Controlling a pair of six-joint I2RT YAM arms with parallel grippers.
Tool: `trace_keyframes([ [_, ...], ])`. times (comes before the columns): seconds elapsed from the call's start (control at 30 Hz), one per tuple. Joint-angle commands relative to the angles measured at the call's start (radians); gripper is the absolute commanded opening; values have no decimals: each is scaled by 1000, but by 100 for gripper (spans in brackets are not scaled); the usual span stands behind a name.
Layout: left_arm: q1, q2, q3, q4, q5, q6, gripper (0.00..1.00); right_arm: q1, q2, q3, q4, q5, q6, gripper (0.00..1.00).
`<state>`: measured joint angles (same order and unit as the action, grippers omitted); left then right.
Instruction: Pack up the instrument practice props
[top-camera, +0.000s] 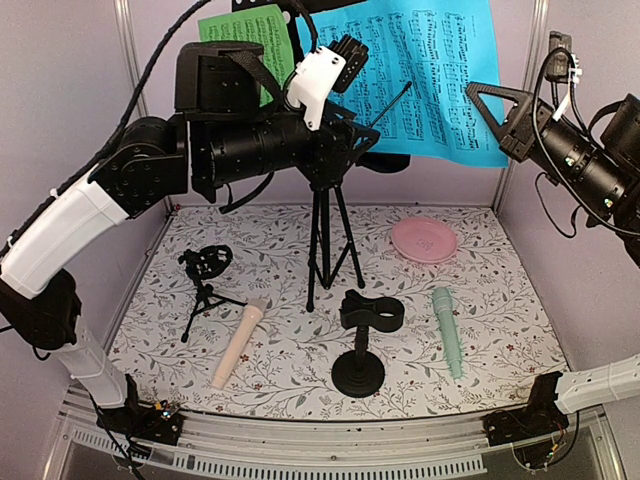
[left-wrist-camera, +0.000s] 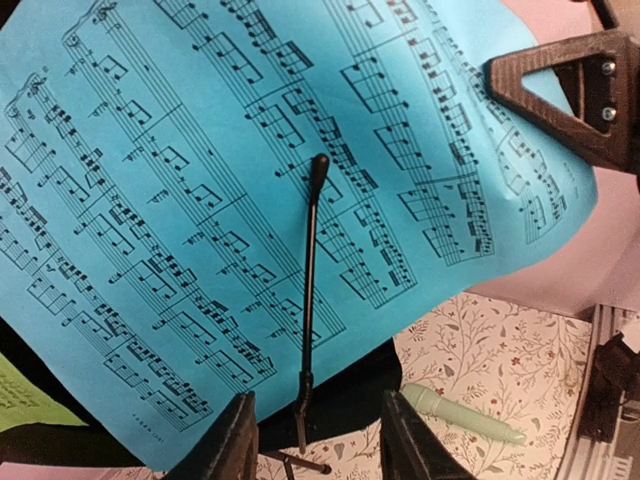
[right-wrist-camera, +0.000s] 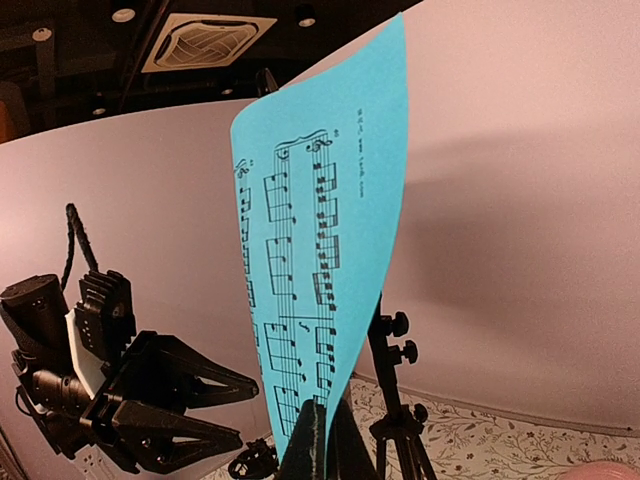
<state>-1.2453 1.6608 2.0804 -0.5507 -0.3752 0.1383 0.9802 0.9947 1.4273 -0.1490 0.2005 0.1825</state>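
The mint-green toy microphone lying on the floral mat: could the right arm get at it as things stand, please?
Probably not at once: the right gripper is shut on the edge of the blue sheet-music page, high above. The mint-green toy microphone itself lies uncovered, nothing upon it.

Lab booth: aluminium frame, ceiling vent.

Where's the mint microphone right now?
Top view: the mint microphone lies flat on the table, right side, just right of the round-based mic holder and below the pink plate in that view.
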Motion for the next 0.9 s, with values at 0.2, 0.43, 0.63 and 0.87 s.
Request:
trace_keyframes([
  [0.2,-8,50,26,67,-54,44,38,-5,-19,-12,24,19,0,0],
  [0.43,6,75,39,48,-15,9,28,-4,-18,-12,28,21,-2,0],
  [0.63,13,81,46,51,-53,8,16,-3,-15,-12,28,18,-1,0],
  [0.87,20,80,38,54,-100,-1,12,-4,-15,-6,28,12,-1,0],
])
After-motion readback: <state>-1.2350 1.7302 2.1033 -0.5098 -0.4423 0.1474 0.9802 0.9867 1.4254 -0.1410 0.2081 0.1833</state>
